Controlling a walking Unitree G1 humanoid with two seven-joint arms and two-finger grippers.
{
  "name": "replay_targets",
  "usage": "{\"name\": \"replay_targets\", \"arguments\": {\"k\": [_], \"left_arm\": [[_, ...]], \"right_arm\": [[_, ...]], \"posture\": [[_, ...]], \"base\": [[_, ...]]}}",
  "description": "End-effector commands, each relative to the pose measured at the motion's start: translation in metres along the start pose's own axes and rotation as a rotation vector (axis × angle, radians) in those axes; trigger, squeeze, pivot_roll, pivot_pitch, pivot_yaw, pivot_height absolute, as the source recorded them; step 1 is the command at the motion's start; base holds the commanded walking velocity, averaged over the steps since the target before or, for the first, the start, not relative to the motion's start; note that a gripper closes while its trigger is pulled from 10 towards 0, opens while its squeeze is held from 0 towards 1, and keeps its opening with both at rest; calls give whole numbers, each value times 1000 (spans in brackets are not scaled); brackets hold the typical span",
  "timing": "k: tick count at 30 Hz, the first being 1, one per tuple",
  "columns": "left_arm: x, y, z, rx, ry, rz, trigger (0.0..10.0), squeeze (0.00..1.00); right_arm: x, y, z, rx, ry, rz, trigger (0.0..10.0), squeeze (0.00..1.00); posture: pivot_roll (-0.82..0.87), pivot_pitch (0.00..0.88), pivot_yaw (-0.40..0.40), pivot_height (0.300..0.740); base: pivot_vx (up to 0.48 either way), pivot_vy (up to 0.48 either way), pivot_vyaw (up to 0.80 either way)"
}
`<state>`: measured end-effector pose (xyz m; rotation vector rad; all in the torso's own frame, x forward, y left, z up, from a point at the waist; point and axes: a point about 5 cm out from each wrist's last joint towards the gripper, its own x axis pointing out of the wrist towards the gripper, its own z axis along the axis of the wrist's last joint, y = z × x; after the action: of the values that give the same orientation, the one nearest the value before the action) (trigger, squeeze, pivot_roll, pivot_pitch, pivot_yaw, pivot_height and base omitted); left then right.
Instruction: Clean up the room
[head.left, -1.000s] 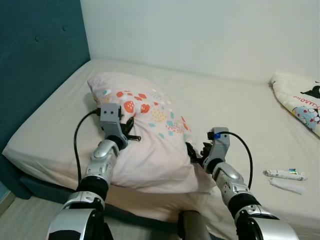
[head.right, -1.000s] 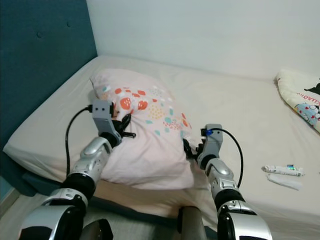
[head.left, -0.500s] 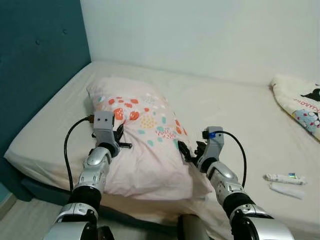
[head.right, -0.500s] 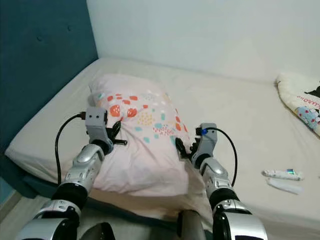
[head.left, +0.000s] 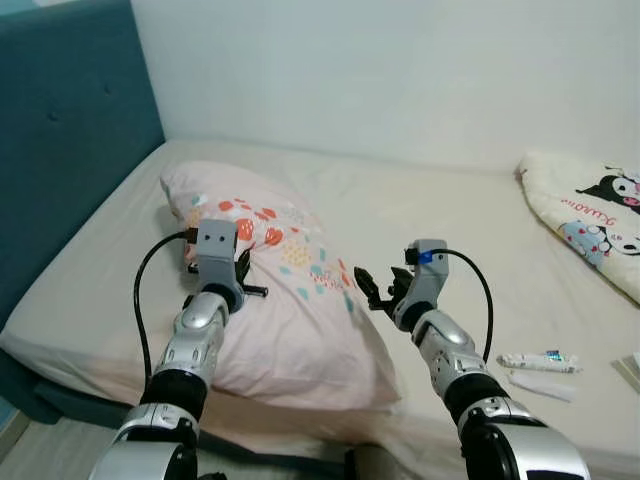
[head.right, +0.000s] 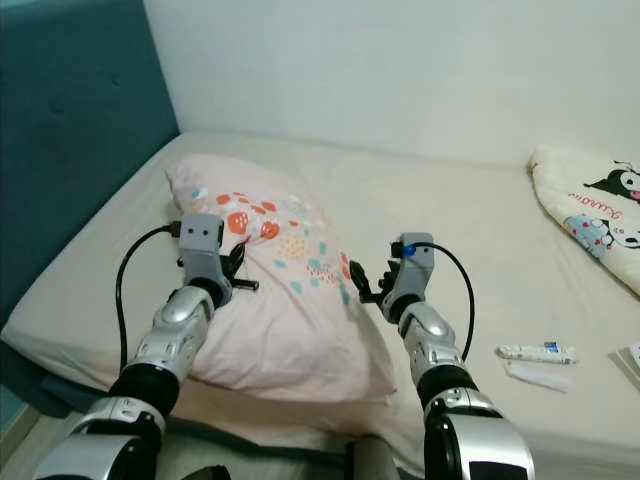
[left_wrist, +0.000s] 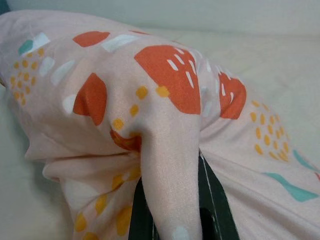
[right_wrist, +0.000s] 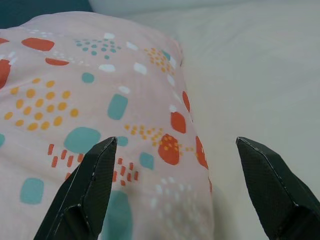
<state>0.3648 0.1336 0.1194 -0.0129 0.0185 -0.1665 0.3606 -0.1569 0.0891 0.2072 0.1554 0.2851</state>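
A pink pillow (head.left: 290, 310) with orange and teal spots lies on the bed, its far end towards the headboard. My left gripper (head.left: 248, 280) is on the pillow's left side, shut on a raised fold of its cover. In the left wrist view the fold (left_wrist: 170, 165) runs down between the black fingers (left_wrist: 214, 210). My right gripper (head.left: 368, 288) hovers at the pillow's right edge, open and empty. In the right wrist view its fingers (right_wrist: 87, 185) stand wide apart above the pillow (right_wrist: 75, 95) and the sheet.
A teal headboard (head.left: 60, 150) bounds the bed on the left and a white wall stands behind. A toothpaste tube (head.left: 538, 361) and a white flat item (head.left: 538, 385) lie at the right. A cartoon-print blanket (head.left: 590, 215) lies far right. The mattress edge (head.left: 60, 350) runs near my left arm.
My right gripper has let go of the pillow's right edge and opened. The left gripper still pinches the cover. The camera has shifted.
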Motion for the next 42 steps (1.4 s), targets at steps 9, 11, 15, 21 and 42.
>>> {"name": "replay_targets", "arguments": {"k": [9, 11, 15, 21, 42], "left_arm": [[5, -24, 5, 23, -14, -49, 10000, 0], [5, -24, 5, 22, -14, -48, 10000, 0], [6, -22, 6, 18, -14, -43, 10000, 0], [7, -20, 7, 3, -6, -30, 10000, 0], [7, -32, 10, 205, -61, -100, 10000, 0]], "right_arm": [[-3, 2, -7, 11, -1, 5, 10000, 0], [-3, 1, -6, 12, -2, 2, 10000, 0], [-3, 0, -5, 11, -5, -1, 10000, 0], [-1, 2, -2, 8, -14, 4, 10000, 0], [-2, 0, -3, -8, -15, -11, 10000, 0]], "posture": [[-84, 0, -5, 677], [-84, 0, -5, 682], [-84, 0, -5, 692], [-81, 0, -10, 717], [-96, 0, -15, 740]], "base": [[0, 0, 0], [0, 0, 0], [0, 0, 0], [0, 0, 0], [-126, 0, 0]]}}
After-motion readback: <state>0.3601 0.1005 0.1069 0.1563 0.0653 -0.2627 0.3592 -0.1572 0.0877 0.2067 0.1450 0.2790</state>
